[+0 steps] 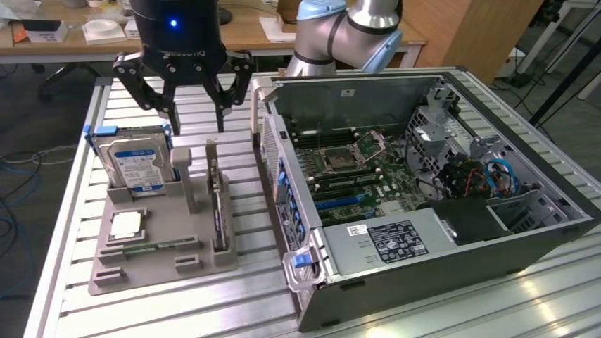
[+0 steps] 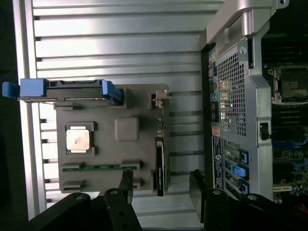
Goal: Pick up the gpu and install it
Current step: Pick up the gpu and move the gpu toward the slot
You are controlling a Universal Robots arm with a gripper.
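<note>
Above the holder's [image 1: 169, 218] edge by the case [image 1: 451, 282], gripper [image 1: 197, 127] hovers, jaws apart, over gpu [image 1: 219, 211]: approach step; grasp likely needs straddling it.

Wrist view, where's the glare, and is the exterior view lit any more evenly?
Wrist view: strong glare on the table slats and the case's silver handle; the motherboard beside it sits in deep shadow. Exterior view: evener light, the motherboard plainly lit, only mild sheen on the slats.

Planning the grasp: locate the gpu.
Exterior view's left: thin dark gpu card standing on edge in the grey tray, between blue-labelled hard drive and open computer case.
</note>
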